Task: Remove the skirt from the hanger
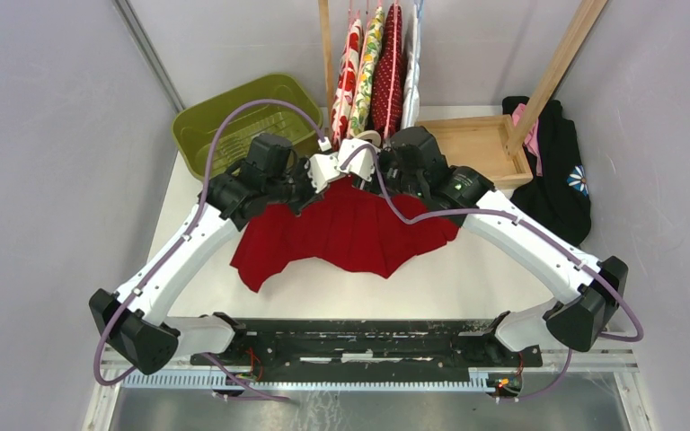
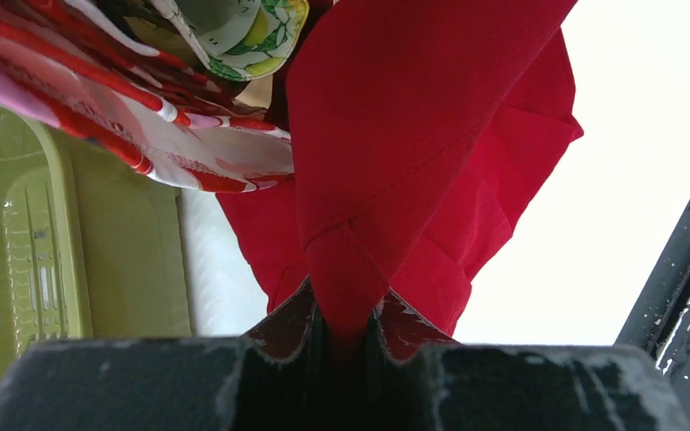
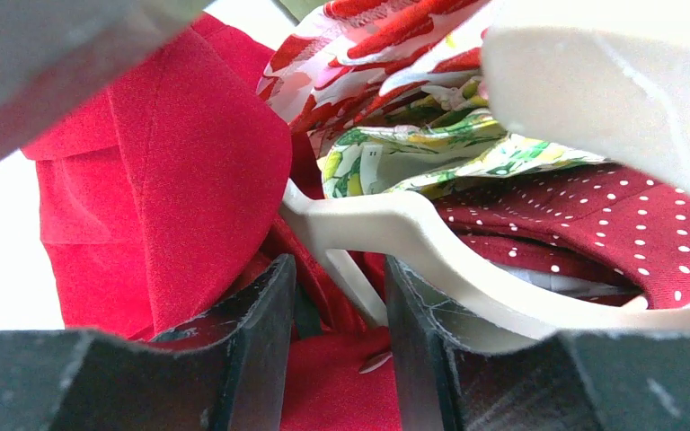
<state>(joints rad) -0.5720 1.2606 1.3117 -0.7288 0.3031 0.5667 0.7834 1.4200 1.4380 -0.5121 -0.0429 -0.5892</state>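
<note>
The left gripper (image 2: 346,314) is clamped on a fold of the red skirt (image 1: 350,229), which fans across the counter (image 1: 476,278) toward the arm bases. The right gripper (image 3: 340,301), jaws parted, straddles the cream hanger (image 3: 386,229) at the waistband.

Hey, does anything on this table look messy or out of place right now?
Yes. A black garment lies crumpled in a heap at the far right, beside the wooden tray, unlike the hanging clothes behind it. The red skirt is spread unevenly on the table, but that fits the task.
</note>
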